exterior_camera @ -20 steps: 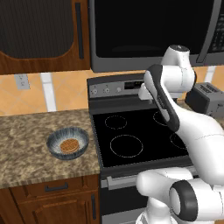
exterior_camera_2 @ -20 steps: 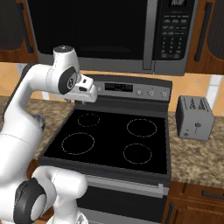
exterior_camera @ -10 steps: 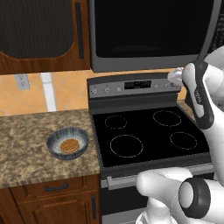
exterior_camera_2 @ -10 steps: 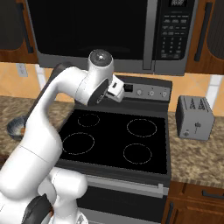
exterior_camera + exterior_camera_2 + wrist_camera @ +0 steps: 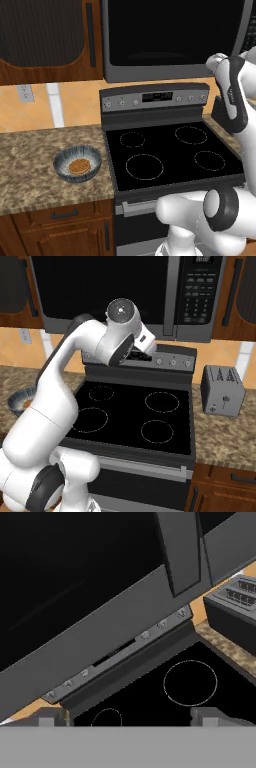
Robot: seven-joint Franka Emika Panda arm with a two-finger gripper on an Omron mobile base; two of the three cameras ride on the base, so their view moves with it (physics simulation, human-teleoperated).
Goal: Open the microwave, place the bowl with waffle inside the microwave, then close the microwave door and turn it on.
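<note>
The microwave (image 5: 175,35) hangs above the stove with its black glass door (image 5: 100,291) shut. Its long grey handle (image 5: 171,296) runs down beside the button panel (image 5: 197,296). My gripper (image 5: 142,356) hovers over the stove's back panel, below the microwave's lower edge and left of the handle. In the hand view the gripper (image 5: 128,716) is open with nothing between its wide-apart fingertips (image 5: 47,717), and the handle (image 5: 177,547) is up ahead. The striped blue-grey bowl (image 5: 77,162) holds the waffle (image 5: 78,166) on the counter left of the stove.
The black stove (image 5: 170,155) with its control panel (image 5: 155,97) lies under the arm. A grey toaster (image 5: 222,390) stands on the right counter. Brown wooden cabinets (image 5: 45,40) flank the microwave. The granite counter (image 5: 30,170) carries the bowl.
The arm has swung right across the stove, from its left side to the back panel under the microwave, nearer the handle. The bowl and the door have not moved.
</note>
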